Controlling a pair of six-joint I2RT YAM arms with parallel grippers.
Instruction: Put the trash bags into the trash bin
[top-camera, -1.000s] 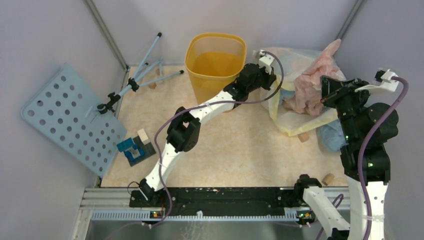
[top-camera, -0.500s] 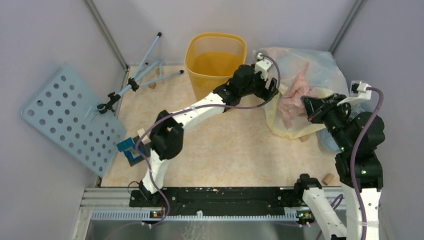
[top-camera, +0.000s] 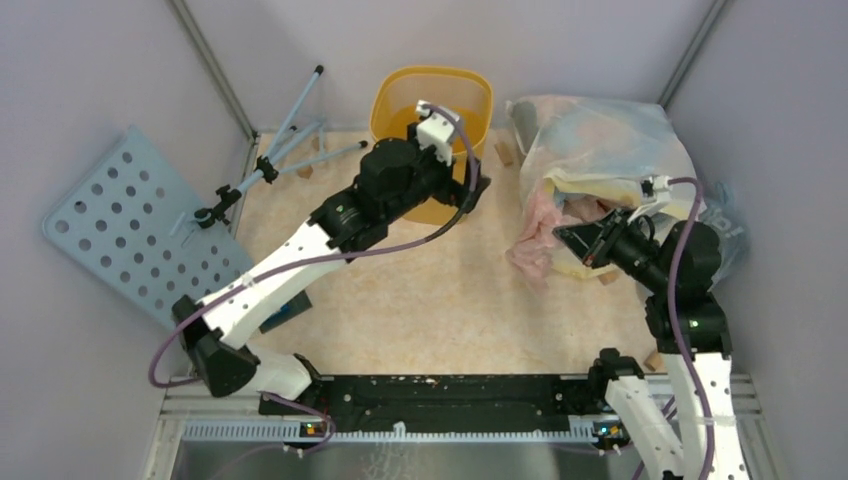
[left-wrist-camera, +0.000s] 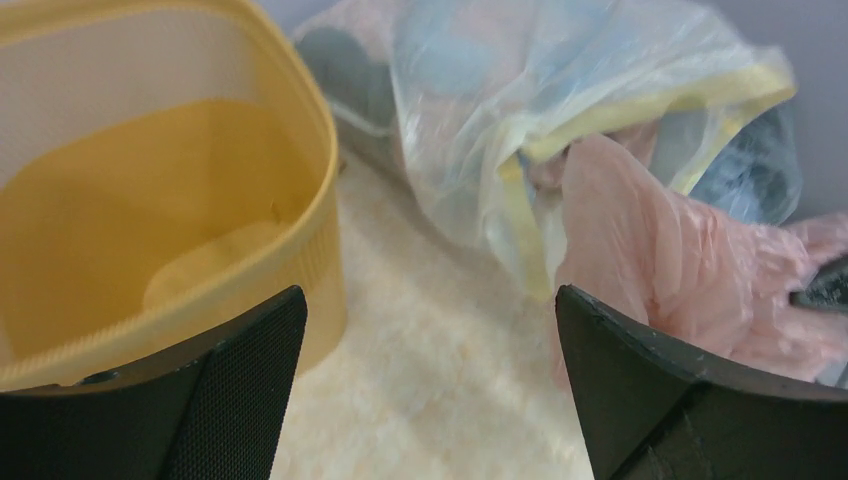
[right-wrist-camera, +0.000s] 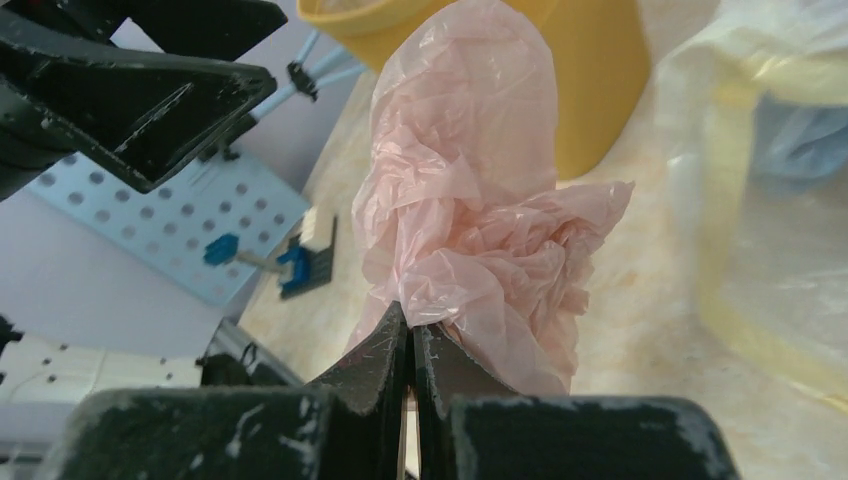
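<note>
1. Top external view: your trash bin (top-camera: 478, 92) is a yellow-orange translucent plastic tub with a rounded-square rim and tapering sides. It stands upright at the far edge of the tabletop (top-camera: 440, 290). The left arm (top-camera: 300, 250) crosses its front wall and hides part of it.
2. Your left gripper (top-camera: 478, 192) hangs just beside the bin's right front corner. In the left wrist view its jaws are spread wide with nothing between them, and their black inner faces show a fine mesh texture.
3. The trash bag (top-camera: 533, 240) is thin, crinkled pale pink film. It is outside the bin, off to its right, held clear of the mouth of the big sack (top-camera: 600, 130). You cannot tell whether its lower end touches the tabletop.
4. Your right gripper (top-camera: 566, 232) has its jaws pressed together, pinching a bunched fold of that pink film. In the right wrist view the film rises above them in a crumpled column.
5. The sack is whitish-yellow, translucent and slumped in the far right corner. Its contents blur through the plastic. A grey-blue bag (top-camera: 728, 225) peeks out behind it, mostly hidden.
6. At the left, a pale blue perforated panel (top-camera: 130, 240) leans on the wall beside a thin-legged tripod (top-camera: 290, 150).
</note>
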